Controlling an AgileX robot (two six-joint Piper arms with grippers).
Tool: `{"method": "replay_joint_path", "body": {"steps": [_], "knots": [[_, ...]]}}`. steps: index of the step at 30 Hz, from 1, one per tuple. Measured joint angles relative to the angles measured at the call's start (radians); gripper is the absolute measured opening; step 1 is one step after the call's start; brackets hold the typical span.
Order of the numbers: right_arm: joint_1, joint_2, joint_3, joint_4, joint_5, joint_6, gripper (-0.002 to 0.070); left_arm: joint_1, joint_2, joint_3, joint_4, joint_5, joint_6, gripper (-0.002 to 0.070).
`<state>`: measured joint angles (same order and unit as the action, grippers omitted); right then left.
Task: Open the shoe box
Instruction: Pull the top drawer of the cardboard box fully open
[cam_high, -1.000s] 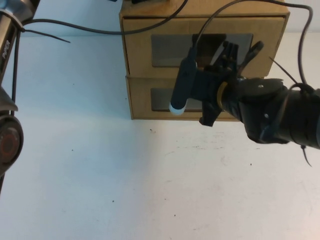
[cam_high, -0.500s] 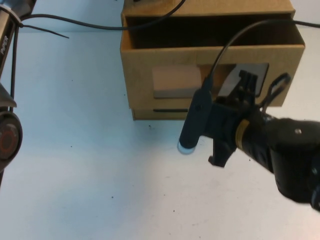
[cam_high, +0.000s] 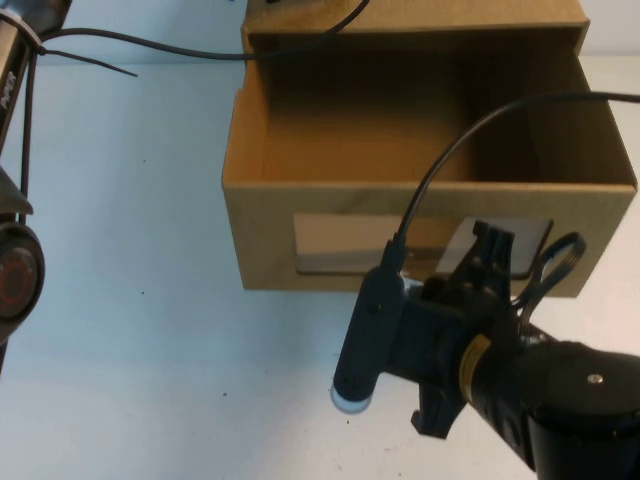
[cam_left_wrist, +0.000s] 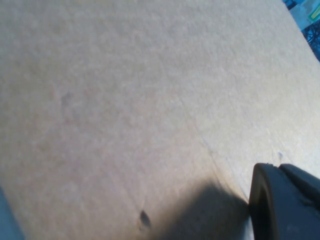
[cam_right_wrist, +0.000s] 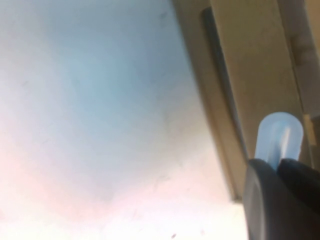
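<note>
Looking down on the white table (cam_high: 150, 380), I see the shoe box (cam_high: 260, 225) at the far side, drawer out and hollow, a black cable (cam_high: 440, 165) crossing it. My right gripper (cam_high: 492, 245), pinched narrow, sits at its front window (cam_high: 340, 245). Only the left wrist view shows the left gripper (cam_left_wrist: 282, 200), close over cardboard; its state I cannot tell.

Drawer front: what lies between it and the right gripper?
Nothing, high view: right gripper reaches the drawer front at its window. Left gripper sits over cardboard.
</note>
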<state>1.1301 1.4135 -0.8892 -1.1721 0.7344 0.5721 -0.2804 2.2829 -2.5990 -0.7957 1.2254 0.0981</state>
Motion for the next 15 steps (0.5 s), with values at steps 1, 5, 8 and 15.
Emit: {"method": "replay_joint_path", "body": {"steps": [1,5,8,15], "knots": [[0.006,0.000,0.000,0.018,0.010,-0.010,0.0008,0.000,0.000,0.000,-0.002,0.000,0.000,-0.0004],[0.025,0.000,0.000,0.052,0.044,-0.021,0.0008,0.000,0.000,0.000,-0.011,0.000,-0.002,-0.0004],[0.027,-0.002,0.000,0.063,0.062,-0.024,0.0008,0.000,0.000,0.000,-0.013,0.000,-0.002,-0.0004],[0.027,-0.010,-0.012,0.148,0.091,-0.024,0.0056,0.000,0.000,0.000,-0.015,0.000,0.000,-0.0004]]}}
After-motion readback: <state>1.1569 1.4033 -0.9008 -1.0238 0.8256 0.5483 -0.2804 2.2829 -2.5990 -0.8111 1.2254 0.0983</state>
